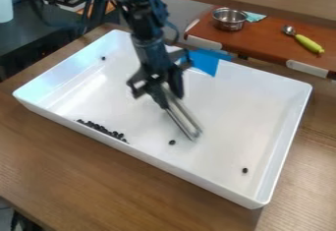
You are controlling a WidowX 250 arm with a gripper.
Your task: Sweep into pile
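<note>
Grasping a silvery tool point(183, 116), the end effector point(159, 88) hangs over the white tray point(226, 104).

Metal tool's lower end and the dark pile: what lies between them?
In the camera view, one small dark piece lies between them, nearer the tool than the pile.

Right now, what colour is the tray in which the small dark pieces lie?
The tray is white, seen best in the camera view.

There are three stray black bits point(172, 142), one cluster point(103, 129), one tray point(226, 107), one bowl point(230, 21).
</note>
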